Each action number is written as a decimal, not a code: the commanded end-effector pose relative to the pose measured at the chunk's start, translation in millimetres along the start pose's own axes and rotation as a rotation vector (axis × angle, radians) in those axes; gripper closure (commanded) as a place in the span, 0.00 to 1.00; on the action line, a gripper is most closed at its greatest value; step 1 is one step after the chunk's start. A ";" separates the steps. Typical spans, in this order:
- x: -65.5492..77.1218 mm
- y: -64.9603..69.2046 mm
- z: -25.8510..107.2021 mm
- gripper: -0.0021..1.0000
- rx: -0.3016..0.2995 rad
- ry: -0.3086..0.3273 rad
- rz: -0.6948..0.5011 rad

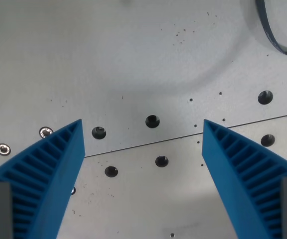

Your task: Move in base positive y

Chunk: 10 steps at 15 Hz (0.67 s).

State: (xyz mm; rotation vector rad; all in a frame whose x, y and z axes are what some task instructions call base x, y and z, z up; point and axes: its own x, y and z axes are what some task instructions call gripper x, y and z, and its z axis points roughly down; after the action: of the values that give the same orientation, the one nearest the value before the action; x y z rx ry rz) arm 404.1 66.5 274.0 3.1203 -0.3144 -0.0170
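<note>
My gripper (142, 128) is open and empty, its two blue ribbed fingers (44, 174) pointing up from the bottom corners of the wrist view. Between and beyond them lies a grey metal plate (133, 59) with several dark round holes (152, 121). A thin seam (148, 142) between two plates runs across the view, rising to the wrist view's right. Nothing is held between the fingers.
A dark curved cable or band shows at the top of the wrist view's right corner. Two shiny screw heads (46, 132) sit at the wrist view's left, near the left finger. Small dark specks dot the plate.
</note>
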 end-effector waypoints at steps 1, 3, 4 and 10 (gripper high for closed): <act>-1.8 -5.0 -2.4 0.00 0.001 0.006 0.001; -5.7 -15.0 -2.5 0.00 0.001 0.006 0.001; -7.7 -20.0 -2.5 0.00 0.001 0.006 0.001; -19.0 -50.0 -2.5 0.00 0.001 0.006 0.001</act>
State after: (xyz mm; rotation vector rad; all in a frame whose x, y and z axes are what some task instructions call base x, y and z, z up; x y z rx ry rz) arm 393.8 114.7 274.0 3.1234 -0.2913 -0.0162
